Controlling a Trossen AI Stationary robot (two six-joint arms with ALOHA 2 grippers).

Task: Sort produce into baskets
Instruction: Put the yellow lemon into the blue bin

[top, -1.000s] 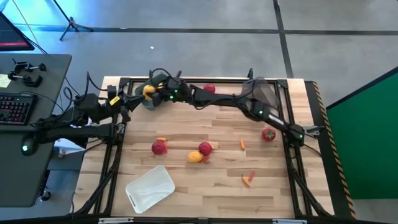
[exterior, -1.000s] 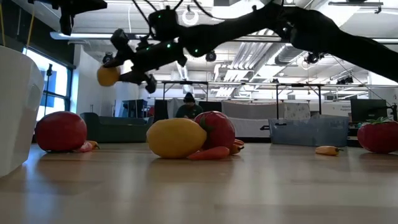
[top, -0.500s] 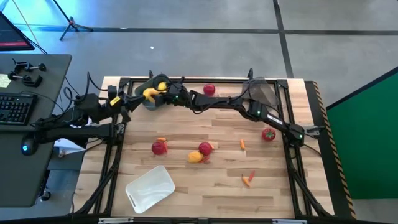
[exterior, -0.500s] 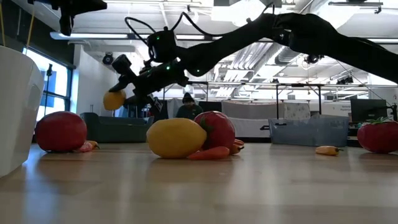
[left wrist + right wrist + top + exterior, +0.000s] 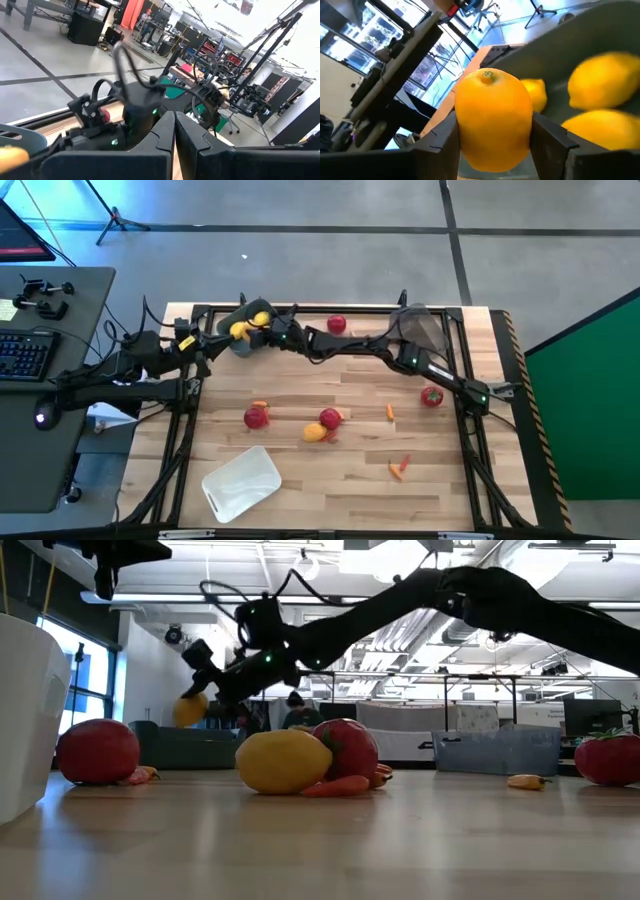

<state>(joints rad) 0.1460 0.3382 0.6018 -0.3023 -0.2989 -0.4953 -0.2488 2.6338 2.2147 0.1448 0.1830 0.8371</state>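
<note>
My right gripper reaches across to the table's far left and is shut on a yellow lemon, just above a grey basket. That basket holds other lemons. In the low view the held lemon hangs clear of the table. My left gripper waits shut and empty beside that basket, at the table's left edge. A second lemon, red fruits and small peppers lie on the wooden table. My right gripper pinches the lemon's two opposite sides between its two fingers. The arm comes level from the table's right, tipped down toward the basket. The lemon is lifted clear, its stem end pointing away from the wrist.
A white basket lies near the front left. A translucent grey basket stands at the far right. More red fruits lie at the right and far middle. A pepper lies right of centre.
My right gripper has gone down toward the grey basket with the lemon, staying shut on it. The lemon now hangs just above the basket's lemons.
</note>
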